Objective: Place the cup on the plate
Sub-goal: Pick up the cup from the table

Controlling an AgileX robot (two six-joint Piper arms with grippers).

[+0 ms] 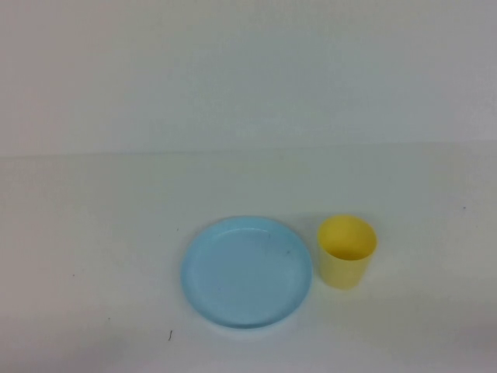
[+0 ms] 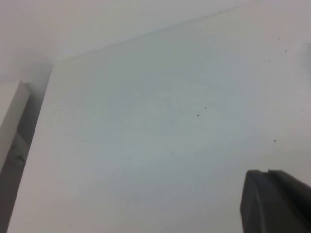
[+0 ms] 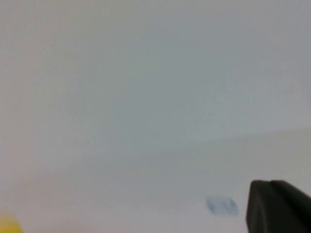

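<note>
Near the lower middle of the high view, the cup [image 1: 347, 263] stands upright just right of the plate [image 1: 247, 272] on the white table [image 1: 93, 233]. Neither arm appears there. Left gripper [image 2: 274, 201] and right gripper [image 3: 277, 206] show closed fingers, holding nothing.

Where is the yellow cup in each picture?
High view: the cup stands upright on the table, just right of the plate, nearer the robot's right arm.
Left wrist view: not in it; only bare table and the left gripper, shut.
Right wrist view: a yellow blur at the picture's edge, probably the cup; the right gripper is shut.
Shared landmark: the white table.
</note>
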